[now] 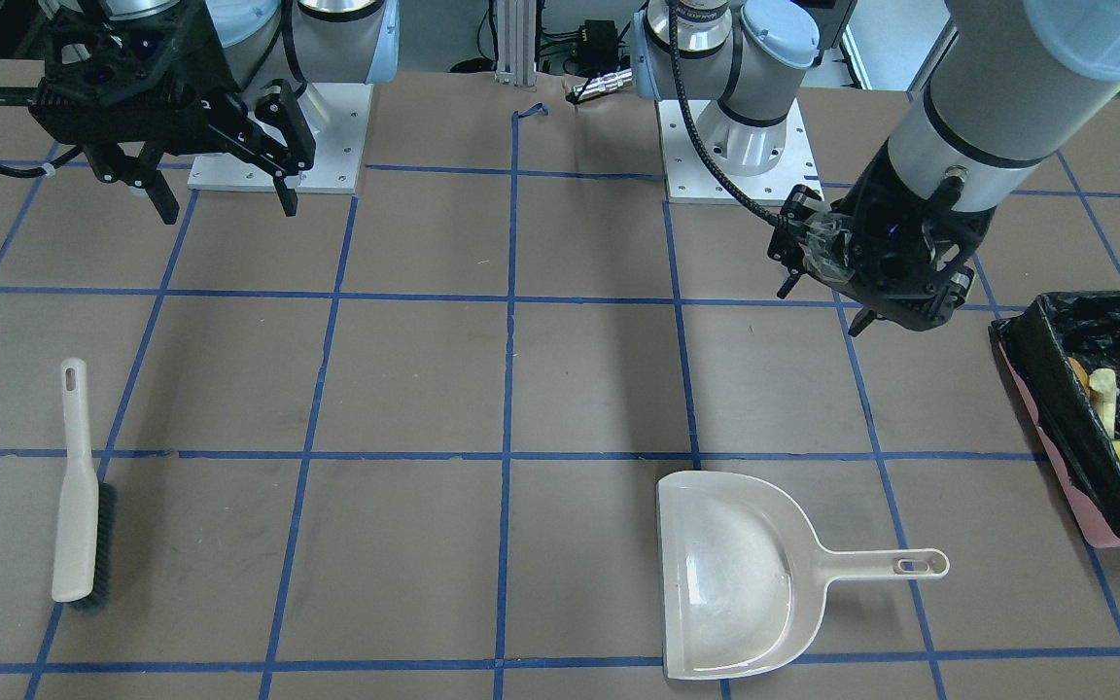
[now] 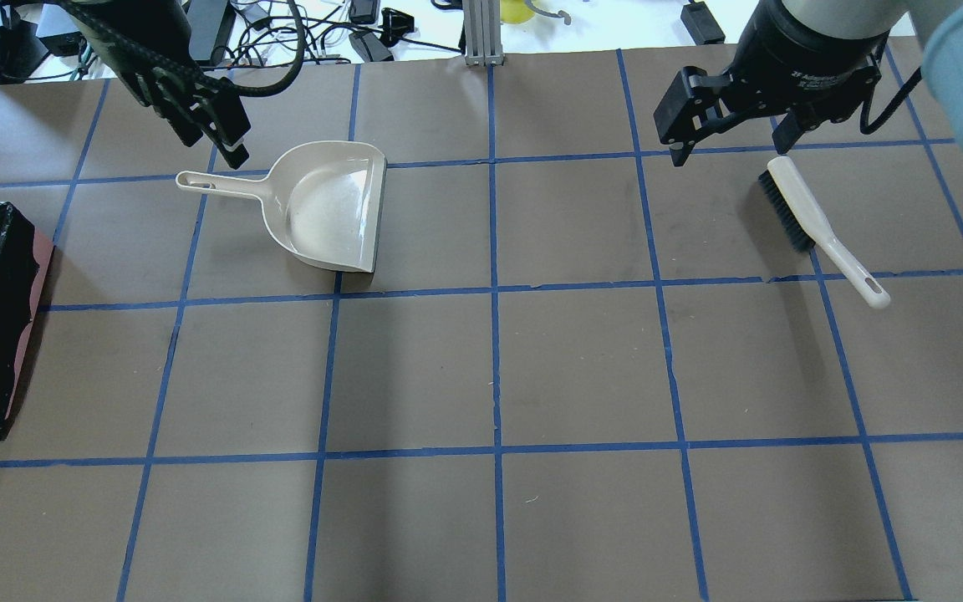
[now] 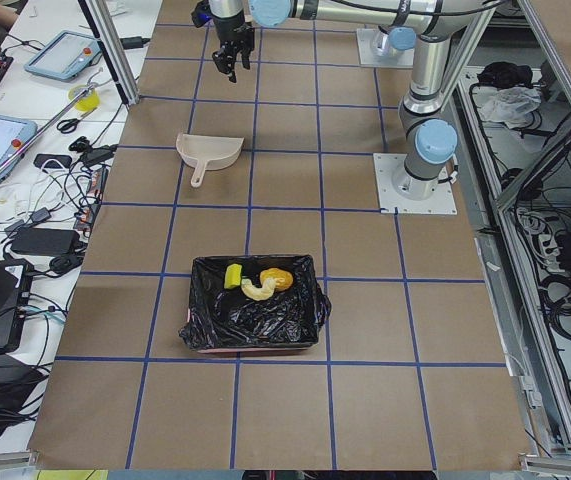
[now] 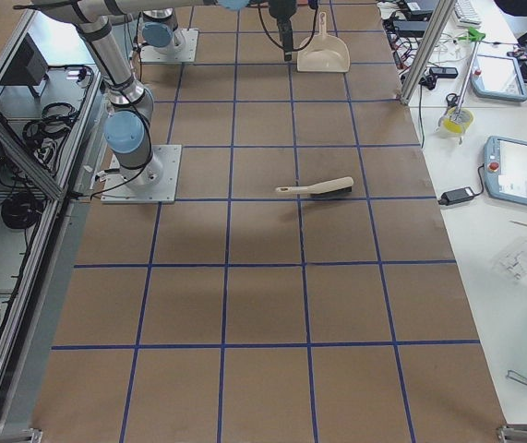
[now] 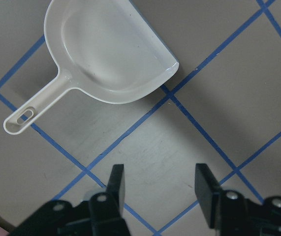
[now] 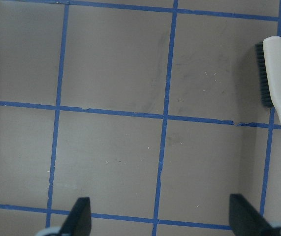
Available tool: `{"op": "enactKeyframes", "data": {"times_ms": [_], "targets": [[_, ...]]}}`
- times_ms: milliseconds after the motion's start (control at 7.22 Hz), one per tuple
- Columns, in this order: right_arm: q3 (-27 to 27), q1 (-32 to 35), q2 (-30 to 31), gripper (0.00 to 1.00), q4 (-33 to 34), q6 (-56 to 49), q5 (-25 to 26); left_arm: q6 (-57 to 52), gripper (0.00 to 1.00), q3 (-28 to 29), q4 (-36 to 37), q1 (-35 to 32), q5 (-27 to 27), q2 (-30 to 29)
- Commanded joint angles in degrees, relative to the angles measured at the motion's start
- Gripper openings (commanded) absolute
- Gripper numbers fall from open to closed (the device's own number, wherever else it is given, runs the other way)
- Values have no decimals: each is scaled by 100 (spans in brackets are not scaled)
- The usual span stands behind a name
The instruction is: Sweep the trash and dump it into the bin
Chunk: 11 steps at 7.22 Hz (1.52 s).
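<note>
The trash lies inside the bin (image 3: 255, 320), a pink container with a black bag: a yellow sponge wedge (image 3: 233, 275), a tan croissant (image 3: 258, 289) and a yellow-brown potato lump (image 3: 278, 279). The bin stands at the left edge of the overhead view (image 2: 5, 251). My left gripper (image 5: 159, 184) is open and empty, above the table near the handle of the empty beige dustpan (image 2: 327, 209). My right gripper (image 6: 162, 216) is open and empty, above the table beside the brush (image 2: 816, 226).
The dustpan (image 1: 735, 574) and the brush (image 1: 76, 486) lie flat on the brown table with blue tape grid lines. The bin (image 1: 1036, 389) sits at the table's end on my left. Tablets and cables lie on a side bench beyond the far edge.
</note>
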State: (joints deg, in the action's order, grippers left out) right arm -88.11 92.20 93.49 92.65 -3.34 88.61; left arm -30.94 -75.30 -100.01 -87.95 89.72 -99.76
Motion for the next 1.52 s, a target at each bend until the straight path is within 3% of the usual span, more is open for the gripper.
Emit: {"op": "enactKeyframes", "data": {"times_ms": [0, 277, 692, 969, 1385], "targets": [[5, 0, 3, 100, 7, 0, -10, 972, 70, -405, 25, -47, 28, 386], [13, 0, 3, 100, 7, 0, -10, 1991, 73, -582, 86, -116, 10, 546], [22, 0, 3, 100, 7, 0, -1, 2074, 73, -1064, 384, -214, 28, 800], [22, 0, 3, 100, 7, 0, -2, 2100, 82, -1337, 1041, -214, 28, 915], [22, -17, 3, 100, 7, 0, 16, 2593, 100, -1356, 1080, -179, 10, 906]]}}
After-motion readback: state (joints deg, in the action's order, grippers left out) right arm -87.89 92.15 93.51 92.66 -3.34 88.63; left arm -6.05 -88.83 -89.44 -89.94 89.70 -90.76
